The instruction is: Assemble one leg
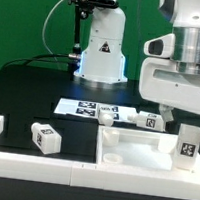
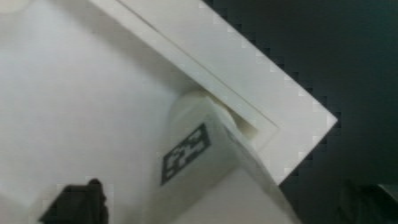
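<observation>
A leg (image 1: 188,145), a short white post with a black-and-white tag, stands upright in the right corner of the wide white panel with raised rims (image 1: 131,160). My gripper (image 1: 182,97) hangs above that leg, and its fingertips show in the exterior view. In the wrist view the same leg (image 2: 199,150) rises from the panel's corner (image 2: 267,95) toward the camera. My gripper (image 2: 221,205) is open, with one dark finger (image 2: 75,202) on each side of the leg and clear of it. Nothing is held.
Another leg (image 1: 45,137) lies on the table at the exterior view's left. Two more legs (image 1: 107,115) (image 1: 153,120) lie behind the panel, next to the marker board (image 1: 79,108). A white rail (image 1: 30,167) runs along the front edge. The robot base (image 1: 102,48) stands at the back.
</observation>
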Controlling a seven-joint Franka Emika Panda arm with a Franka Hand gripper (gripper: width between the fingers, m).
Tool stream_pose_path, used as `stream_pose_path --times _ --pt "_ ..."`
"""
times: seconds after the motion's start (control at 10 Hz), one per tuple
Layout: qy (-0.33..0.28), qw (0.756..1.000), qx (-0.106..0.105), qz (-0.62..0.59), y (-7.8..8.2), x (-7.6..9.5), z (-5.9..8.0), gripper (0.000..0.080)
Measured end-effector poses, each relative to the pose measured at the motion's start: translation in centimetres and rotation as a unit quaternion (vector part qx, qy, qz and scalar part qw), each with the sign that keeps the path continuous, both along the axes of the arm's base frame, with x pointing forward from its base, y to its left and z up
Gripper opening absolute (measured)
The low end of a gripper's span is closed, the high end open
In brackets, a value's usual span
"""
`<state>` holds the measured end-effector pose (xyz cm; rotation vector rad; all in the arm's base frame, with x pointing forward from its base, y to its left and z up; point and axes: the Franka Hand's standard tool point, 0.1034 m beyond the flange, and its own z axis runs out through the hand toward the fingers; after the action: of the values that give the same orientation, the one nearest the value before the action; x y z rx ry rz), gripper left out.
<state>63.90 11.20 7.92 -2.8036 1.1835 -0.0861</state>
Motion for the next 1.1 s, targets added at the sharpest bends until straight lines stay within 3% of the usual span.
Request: stream_pose_path --times 0.2,0.4,0.6,0.9,1.1 --pt "-0.004 0.998 -0.006 0.066 -0.03 0.0 -0.01 0.0648" --pt "-0.009 0.976 -0.027 0.217 0.09 0.22 -0.02 0.0648" --pt "-0.007 0.981 -0.026 0.194 0.04 0.19 -0.09 0.0648" --pt "-0.004 0.987 -0.022 0.156 0.01 0.15 -0.14 0.0286" --pt "0.013 0.999 -0.015 0.044 -0.07 0.11 -0.12 0.0286"
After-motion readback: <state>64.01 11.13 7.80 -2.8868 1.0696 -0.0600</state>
